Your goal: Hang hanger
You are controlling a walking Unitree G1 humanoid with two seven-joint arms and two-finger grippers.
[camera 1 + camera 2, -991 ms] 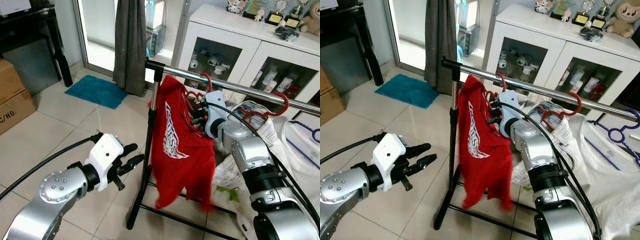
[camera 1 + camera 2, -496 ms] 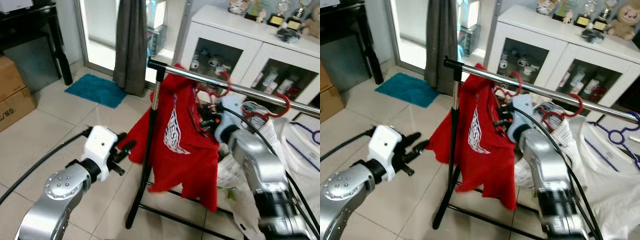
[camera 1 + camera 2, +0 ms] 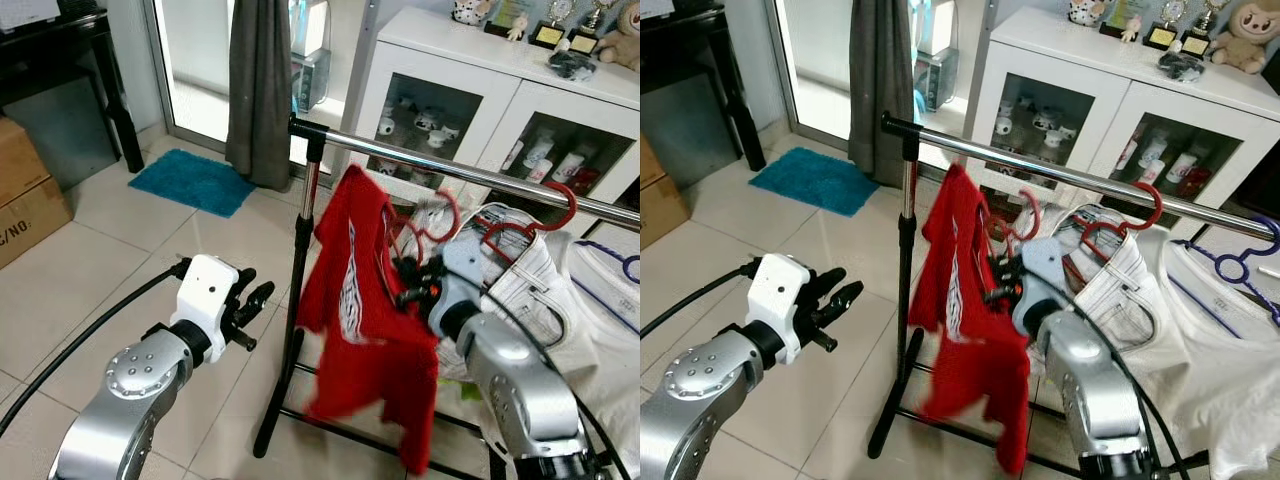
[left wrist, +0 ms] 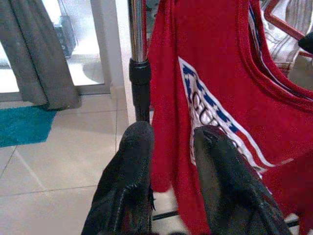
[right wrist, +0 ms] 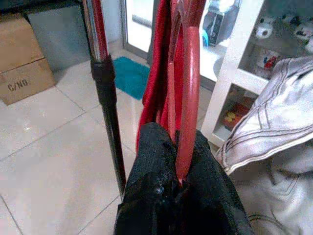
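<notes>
I am holding my right claw [image 5: 178, 188] closed on the red hanger [image 5: 188, 93], which is carrying a red shirt [image 3: 365, 330]. The hanger's hook [image 3: 440, 215] is sitting below the chrome rail [image 3: 420, 160] and on my near side of it. That is the relation the next move depends on: in my judgement the hook must go up, over the rail and then down onto it. The rail's long axis is running across my view, from the upright post [image 3: 300, 290] on my left toward my right. My right arm is the nearer one and is carrying the load.

My left claw [image 4: 171, 142] is hovering with its fingers parted and nothing between them, just short of the shirt's hanging edge.

Beneath the rack I am seeing pale floor tiles [image 3: 130, 260]. Farther along the rail, another red hanger [image 3: 545, 215] is carrying a white garment [image 3: 525, 275]. Beyond are standing a white cabinet [image 3: 470, 70], a grey curtain [image 3: 260, 90] and a blue mat [image 3: 195, 180].
</notes>
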